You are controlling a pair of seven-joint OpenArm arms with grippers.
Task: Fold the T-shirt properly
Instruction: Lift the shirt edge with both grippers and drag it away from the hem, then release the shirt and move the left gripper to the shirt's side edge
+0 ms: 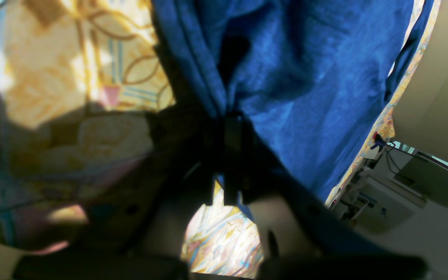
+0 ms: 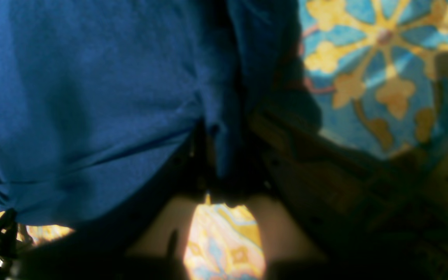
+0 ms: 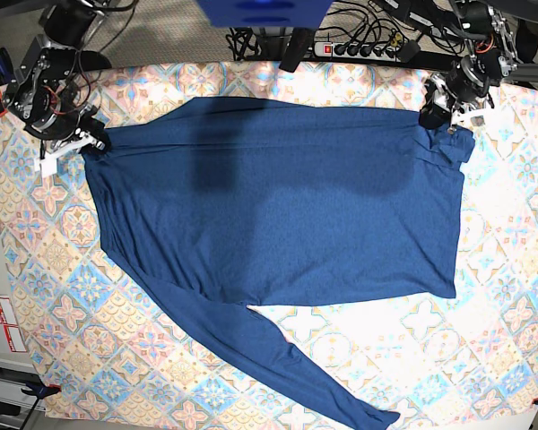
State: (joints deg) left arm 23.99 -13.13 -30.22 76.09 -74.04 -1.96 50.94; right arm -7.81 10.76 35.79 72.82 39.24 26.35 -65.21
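Fabric of the T-shirt (image 3: 278, 197) looks thin, limp and light, best held at bunched corners, where left fingers (image 1: 231, 128) and right fingers (image 2: 208, 155) are clamped.

Both wrist views were blurred and dim, so the fingertips of the left gripper (image 1: 230, 155) and the right gripper (image 2: 212, 163) merged into dark shapes, and the exact bite on the T-shirt (image 3: 278, 206) could not be made out. In each wrist view the shirt ran past the top edge. From the base view, the shirt's far edge lay in plain view, and only one long sleeve (image 3: 296, 367) showed; a second sleeve could not be told. The patterned cloth (image 3: 484, 296) ran out past the lower edge, and both arms were cropped at the top.
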